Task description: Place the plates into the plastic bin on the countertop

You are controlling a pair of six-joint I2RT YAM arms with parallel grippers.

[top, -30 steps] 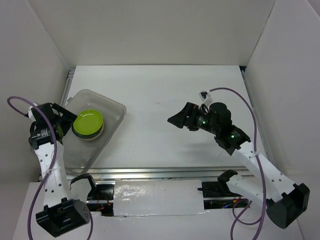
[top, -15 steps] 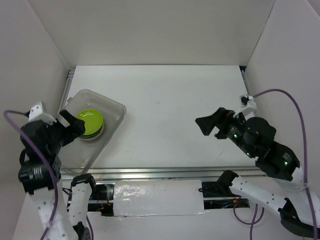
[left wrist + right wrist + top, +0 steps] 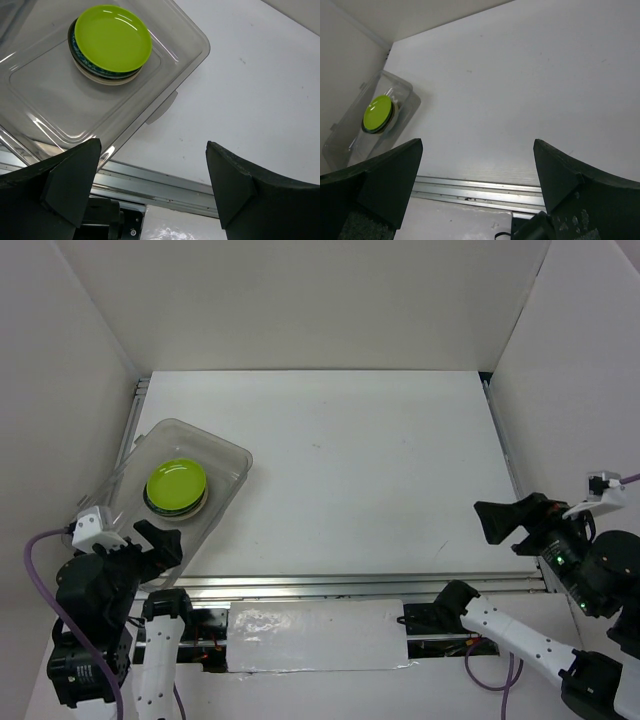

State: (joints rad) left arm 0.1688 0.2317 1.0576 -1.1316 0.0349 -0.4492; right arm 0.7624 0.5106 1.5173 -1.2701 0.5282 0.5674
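A stack of plates [image 3: 176, 485] with a lime green one on top sits inside the clear plastic bin [image 3: 232, 452] at the left of the white countertop [image 3: 350, 460]. Under the green plate [image 3: 112, 37] the left wrist view shows dark and cream rims, all within the bin [image 3: 187, 47]. My left gripper [image 3: 160, 540] hangs open and empty over the bin's near corner, close to the table's front edge [image 3: 153, 145]. My right gripper [image 3: 497, 523] is open and empty at the near right, far from the bin [image 3: 405, 97] and the plates [image 3: 377, 114].
An aluminium rail [image 3: 350, 585] runs along the table's near edge. White walls close in the left, back and right sides. Purple cables trail from both arms near their bases.
Both arms have drawn back toward the near edge. The left gripper left the bin's left side for its near corner. The right gripper moved from mid-table to the near right. The plates stayed put.
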